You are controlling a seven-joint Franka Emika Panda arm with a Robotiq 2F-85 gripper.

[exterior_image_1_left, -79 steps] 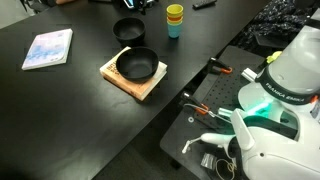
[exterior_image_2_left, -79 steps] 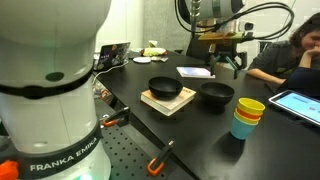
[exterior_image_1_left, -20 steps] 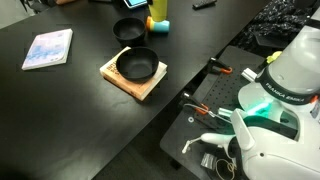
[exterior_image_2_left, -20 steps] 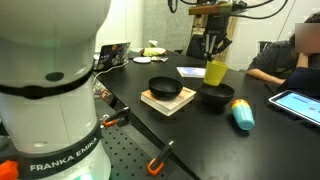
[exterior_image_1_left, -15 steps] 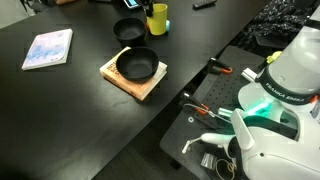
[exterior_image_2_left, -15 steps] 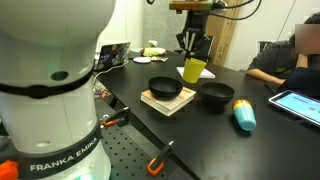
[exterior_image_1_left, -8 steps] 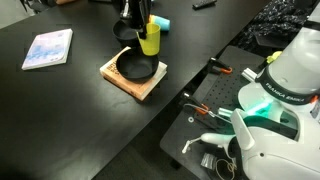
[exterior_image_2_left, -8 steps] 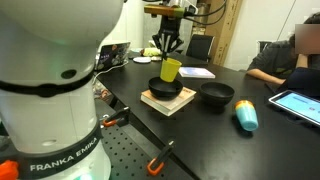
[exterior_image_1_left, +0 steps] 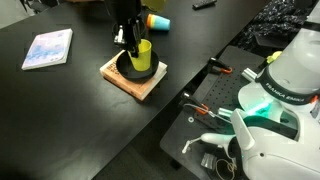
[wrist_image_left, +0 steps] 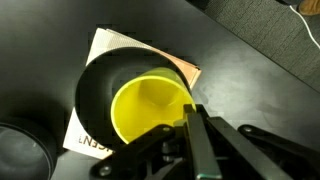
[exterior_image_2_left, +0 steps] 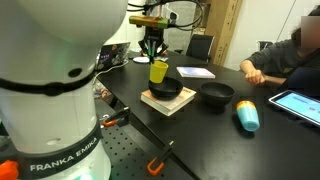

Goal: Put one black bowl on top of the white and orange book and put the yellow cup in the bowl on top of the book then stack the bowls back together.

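- Currently the tool (exterior_image_2_left: pixel 154 55) hangs from above over the white and orange book (exterior_image_2_left: pixel 163 103). It is pinching the yellow cup (exterior_image_2_left: pixel 159 71) at the rim, and the cup hangs upright below it.
- In the wrist view a dark finger (wrist_image_left: pixel 203 140) crosses the rim of the yellow cup (wrist_image_left: pixel 148 110) on one side, and the cup's open mouth faces the camera.
- The yellow cup sits inside the outline of a black bowl (exterior_image_2_left: pixel 167 89), and that bowl rests on the book. The cup's bottom hangs clear of the bowl's floor.
- In an exterior view the cup (exterior_image_1_left: pixel 141 57) is roughly over the middle of the bowl (exterior_image_1_left: pixel 139 70). The tool (exterior_image_1_left: pixel 132 45) is right above it.
- The book (exterior_image_1_left: pixel 134 84) lies flat on the dark desk (exterior_image_1_left: pixel 60 110), near the desk edge facing the robot base. The wrist view shows a corner of its pale cover (wrist_image_left: pixel 110 42) sticking out past the bowl (wrist_image_left: pixel 103 88).
- The second black bowl (exterior_image_2_left: pixel 216 94) stands alone on the desk (exterior_image_2_left: pixel 205 135) just beside the book, not stacked. The wrist view catches part of it (wrist_image_left: pixel 20 160) at the frame's lower corner.
- A teal-blue cup (exterior_image_2_left: pixel 247 119) lies on its side past that bowl, with an orange cup (exterior_image_2_left: pixel 240 104) at its open end.
- A pale booklet (exterior_image_1_left: pixel 48 48) lies flat on the desk, well apart from the book.
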